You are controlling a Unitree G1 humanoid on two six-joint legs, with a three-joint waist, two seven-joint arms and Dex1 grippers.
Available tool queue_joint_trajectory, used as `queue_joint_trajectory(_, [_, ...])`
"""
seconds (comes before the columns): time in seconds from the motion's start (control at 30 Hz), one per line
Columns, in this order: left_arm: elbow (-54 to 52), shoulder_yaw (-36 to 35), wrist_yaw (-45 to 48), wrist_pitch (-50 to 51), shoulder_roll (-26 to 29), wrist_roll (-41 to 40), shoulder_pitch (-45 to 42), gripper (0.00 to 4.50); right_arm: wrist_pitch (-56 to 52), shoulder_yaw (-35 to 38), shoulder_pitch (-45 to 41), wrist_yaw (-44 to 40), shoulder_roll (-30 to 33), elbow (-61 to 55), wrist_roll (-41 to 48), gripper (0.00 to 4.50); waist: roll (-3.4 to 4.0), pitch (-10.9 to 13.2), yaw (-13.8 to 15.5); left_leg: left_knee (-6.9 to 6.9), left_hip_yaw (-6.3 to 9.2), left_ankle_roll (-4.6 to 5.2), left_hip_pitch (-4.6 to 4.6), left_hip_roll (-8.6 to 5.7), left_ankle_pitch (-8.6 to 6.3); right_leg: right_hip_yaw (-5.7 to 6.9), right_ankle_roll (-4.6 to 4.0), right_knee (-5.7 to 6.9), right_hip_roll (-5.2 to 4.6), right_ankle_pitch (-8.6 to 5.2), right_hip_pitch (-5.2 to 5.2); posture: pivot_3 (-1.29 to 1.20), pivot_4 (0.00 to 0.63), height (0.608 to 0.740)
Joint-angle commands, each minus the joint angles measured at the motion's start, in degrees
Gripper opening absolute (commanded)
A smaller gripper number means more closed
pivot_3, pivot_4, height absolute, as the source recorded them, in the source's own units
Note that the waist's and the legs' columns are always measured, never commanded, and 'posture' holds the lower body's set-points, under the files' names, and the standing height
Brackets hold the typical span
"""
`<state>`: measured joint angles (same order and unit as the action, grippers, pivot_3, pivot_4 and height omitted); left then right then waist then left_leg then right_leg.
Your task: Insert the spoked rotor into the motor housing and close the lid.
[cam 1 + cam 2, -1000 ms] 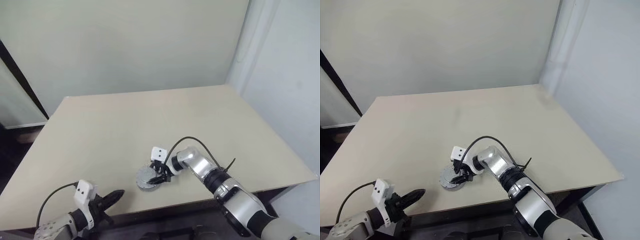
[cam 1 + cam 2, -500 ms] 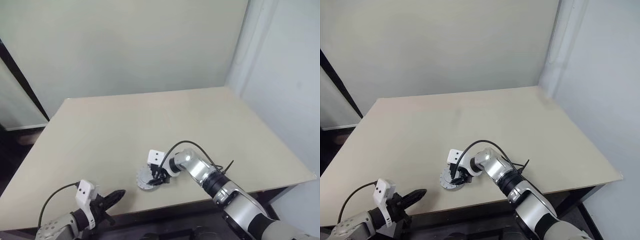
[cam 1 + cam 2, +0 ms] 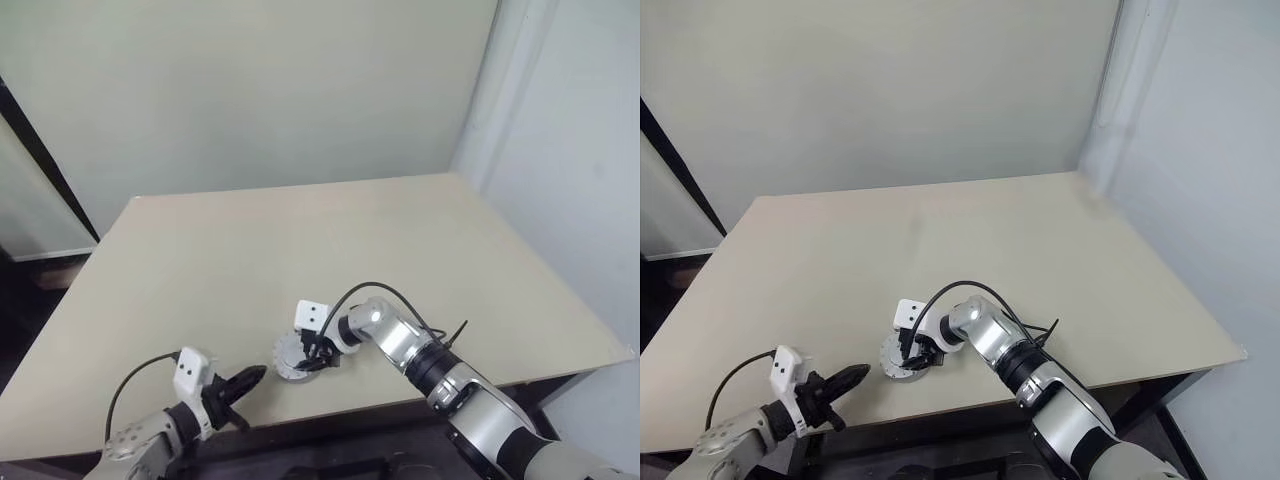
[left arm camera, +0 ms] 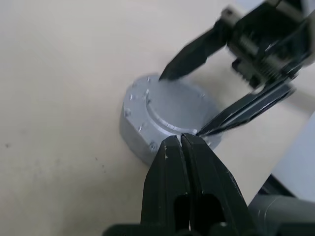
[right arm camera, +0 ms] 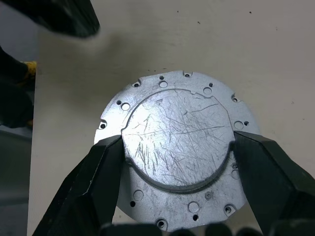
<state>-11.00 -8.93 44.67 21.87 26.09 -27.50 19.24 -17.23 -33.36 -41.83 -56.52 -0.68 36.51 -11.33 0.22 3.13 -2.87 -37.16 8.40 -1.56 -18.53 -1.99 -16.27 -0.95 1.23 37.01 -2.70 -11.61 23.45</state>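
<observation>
A round grey metal motor housing (image 3: 287,360) lies near the table's front edge, with a raised, scratched lid (image 5: 177,123) on top. The spoked rotor is hidden. My right gripper (image 5: 177,143) reaches in from the right, and its two black fingers (image 5: 98,172) press the lid's opposite edges, shut on it. My left gripper (image 3: 258,375) is shut, empty, and points at the housing from the front left, a short way off. In the left wrist view its closed tips (image 4: 177,140) sit just before the housing's side wall (image 4: 135,132).
The beige table (image 3: 300,240) stretches away toward a pale wall. Its front edge (image 3: 380,405) runs just below the housing. A black cable (image 3: 380,290) loops over my right wrist.
My left gripper has moved forward and to the right, closer to the housing. The right gripper has stayed on the lid.
</observation>
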Motion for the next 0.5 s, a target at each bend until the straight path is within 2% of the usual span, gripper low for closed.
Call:
queue_joint_trajectory(0.03, [2.1,2.1,-0.1,-2.6,-0.3,2.4,-1.8,0.0,-0.5,-0.6,0.3,-0.4,0.6,-0.7,-0.7,3.24,-0.01,0.0,0.0,0.0,0.01,0.0,0.0,0.0,0.0,0.0,0.0,0.0,0.0,0.0,0.0,0.0,0.0,0.74])
queue_joint_trajectory(0.5, [6.5,3.3,-1.0,-6.2,-2.8,4.3,-5.2,0.0,-0.9,-0.5,0.5,-0.4,1.0,-1.2,-0.7,3.24,-0.02,-0.1,0.0,0.04,0.04,0.0,-0.02,-0.01,0.0,0.01,0.12,-0.04,-0.01,0.07,0.01,0.0,0.0,0.74])
